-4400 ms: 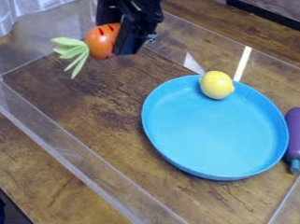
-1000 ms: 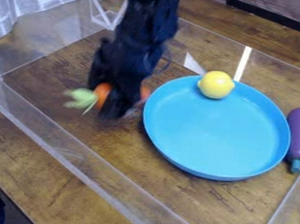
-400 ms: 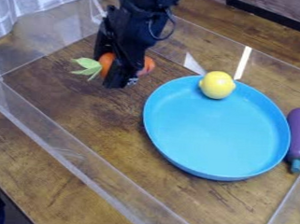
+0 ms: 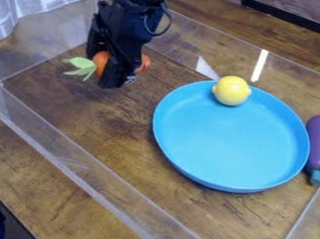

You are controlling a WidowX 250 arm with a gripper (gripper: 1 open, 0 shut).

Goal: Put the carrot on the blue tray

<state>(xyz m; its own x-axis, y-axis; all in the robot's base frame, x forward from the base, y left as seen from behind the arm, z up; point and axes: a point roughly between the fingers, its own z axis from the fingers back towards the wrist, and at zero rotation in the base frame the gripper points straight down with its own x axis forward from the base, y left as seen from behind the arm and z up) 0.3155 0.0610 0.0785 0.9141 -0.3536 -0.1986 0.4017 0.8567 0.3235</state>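
My black gripper [image 4: 114, 66] is in the far left part of the scene, coming in from the far edge, with its fingers pointing down toward the wooden table [image 4: 112, 124]. The orange carrot [image 4: 103, 61] is right at my fingers, one dark finger crossing in front of its body. Orange shows on both sides of that finger, and the pale green leaves [image 4: 82, 65] stick out to the left. My fingers stand apart with the carrot between them; I cannot tell whether both of them press on it, since the dark parts overlap and hide the contact. Nor can I tell whether the carrot touches the wood beneath or is just above it. It is outside the blue tray [image 4: 230, 137], to the left of it and toward the far side, with bare wood between the two. The tray is a wide round dish with a raised rim, lying flat on the right half of the table. At its far rim, a little right of its middle, sits a yellow round fruit [image 4: 231, 91], which overlaps the rim in my view. Right of the tray, near the right edge of what I see, lies a purple eggplant [image 4: 317, 145], stretched from far to near with its green end toward the near side. A clear plastic edge [image 4: 83, 166] runs slantwise along the near left, from the left side down toward the near middle.
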